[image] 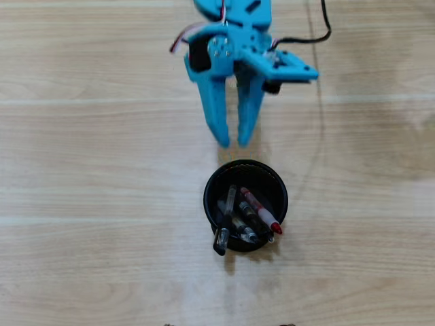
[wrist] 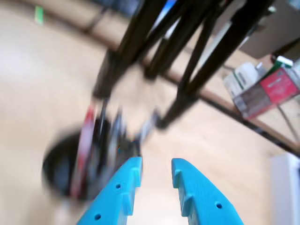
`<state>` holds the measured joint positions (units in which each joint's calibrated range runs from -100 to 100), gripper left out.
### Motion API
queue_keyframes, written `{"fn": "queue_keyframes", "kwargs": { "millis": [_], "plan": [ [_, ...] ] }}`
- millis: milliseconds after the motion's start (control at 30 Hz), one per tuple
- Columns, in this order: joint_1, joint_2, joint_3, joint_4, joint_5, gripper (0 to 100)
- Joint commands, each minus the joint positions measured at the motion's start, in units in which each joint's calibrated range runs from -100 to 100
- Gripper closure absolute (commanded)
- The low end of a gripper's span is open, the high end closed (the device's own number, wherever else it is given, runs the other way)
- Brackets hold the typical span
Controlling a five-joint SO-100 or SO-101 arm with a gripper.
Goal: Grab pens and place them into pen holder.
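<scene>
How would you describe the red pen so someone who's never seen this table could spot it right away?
On the pale wooden table, just past the tips of the blue hand in the overhead view, stands a round black cup with pens in it. The red pen leans against the cup's right rim. It is the only one with red on it; the others are dark or clear.

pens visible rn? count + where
4, all standing in the pen holder: red and clear pen at right, black pen over the lower-left rim, two more between. None visible on the table.
</scene>
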<state>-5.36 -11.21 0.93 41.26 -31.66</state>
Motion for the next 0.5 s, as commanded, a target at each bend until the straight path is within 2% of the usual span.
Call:
{"fn": "queue_keyframes", "kwargs": {
  "millis": [0,167,333,467],
  "plan": [
    [3.5,-29.4,11.0,37.7,10.4,92],
    [3.7,-59.4,31.7,45.0,11.2,92],
    [6.2,-87.7,71.0,37.9,11.2,89],
    [6.5,-85.3,91.6,33.1,11.5,86]
  ]
}}
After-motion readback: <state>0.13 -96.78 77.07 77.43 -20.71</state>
